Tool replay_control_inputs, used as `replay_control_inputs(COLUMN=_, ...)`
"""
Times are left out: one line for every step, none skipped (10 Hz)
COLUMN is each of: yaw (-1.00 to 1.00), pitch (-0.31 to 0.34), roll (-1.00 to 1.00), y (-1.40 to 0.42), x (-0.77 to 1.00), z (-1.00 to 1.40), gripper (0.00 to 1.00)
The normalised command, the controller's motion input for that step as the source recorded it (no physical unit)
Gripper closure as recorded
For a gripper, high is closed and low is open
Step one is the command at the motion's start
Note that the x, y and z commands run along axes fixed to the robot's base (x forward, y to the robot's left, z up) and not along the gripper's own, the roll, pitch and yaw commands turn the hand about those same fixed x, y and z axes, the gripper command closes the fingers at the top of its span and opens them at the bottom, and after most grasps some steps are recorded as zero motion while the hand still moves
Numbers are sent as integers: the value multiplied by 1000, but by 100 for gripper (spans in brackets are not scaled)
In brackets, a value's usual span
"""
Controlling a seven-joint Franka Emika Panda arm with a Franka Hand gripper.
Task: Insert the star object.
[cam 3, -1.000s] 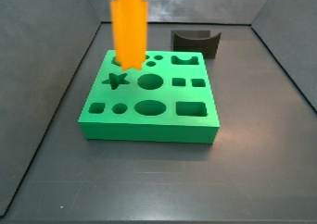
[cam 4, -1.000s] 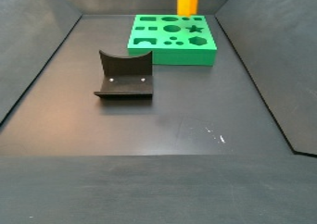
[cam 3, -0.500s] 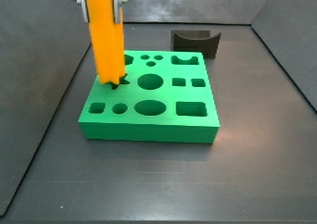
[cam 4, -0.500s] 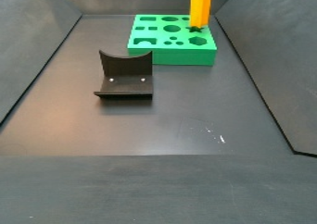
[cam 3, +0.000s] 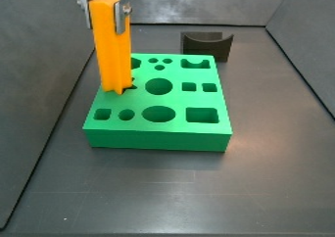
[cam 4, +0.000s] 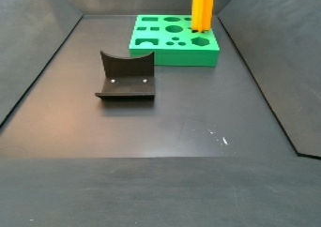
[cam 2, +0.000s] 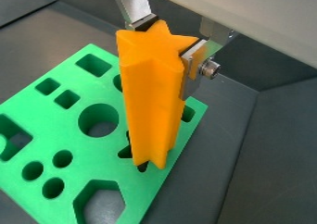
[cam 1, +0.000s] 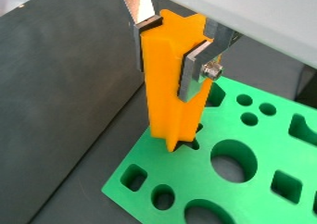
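The star object (cam 3: 113,55) is a long orange fluted bar held upright. My gripper (cam 1: 173,44) is shut on its upper part, and silver fingers (cam 2: 191,63) clamp its sides in both wrist views. Its lower tip sits at the star-shaped hole in the green block (cam 3: 183,123), at the block's left edge in a side view. In both wrist views the tip (cam 1: 173,143) meets the star hole's mouth. The bar (cam 4: 202,7) also stands over the green block (cam 4: 170,52) at the far end of the floor. How deep the tip sits cannot be told.
The dark fixture (cam 4: 123,78), an L-shaped bracket on a base plate, stands mid-floor; it also shows behind the block (cam 3: 207,43). The green block has several other shaped holes (cam 3: 159,85). Grey walls (cam 3: 53,104) enclose the dark floor.
The bar has moved from over the block's back row to the star hole and has come down. Over the last half second it has barely shifted.
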Motion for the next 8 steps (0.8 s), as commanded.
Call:
replay_control_inputs(yaw=-663, pitch=0, roll=-36, y=3, x=0, z=-171, gripper=100)
replay_control_inputs(yaw=-674, pitch=0, roll=-49, y=0, x=0, z=-191, gripper=100)
replay_control_inputs(yaw=-700, pitch=0, roll=-43, y=0, x=0, z=-177, gripper=100)
replay_control_inputs(yaw=-709, pitch=0, roll=-40, y=0, x=0, z=-177, gripper=100)
replay_control_inputs(yaw=-703, pitch=0, roll=-31, y=0, x=0, z=-200, gripper=100)
replay_control_inputs(yaw=-694, pitch=0, roll=-30, y=0, x=0, z=-209, gripper=100)
replay_control_inputs(yaw=-689, pitch=0, roll=-36, y=0, x=0, z=-214, gripper=100)
replay_control_inputs(yaw=-603, pitch=0, roll=-26, y=6, x=0, z=-183, gripper=100)
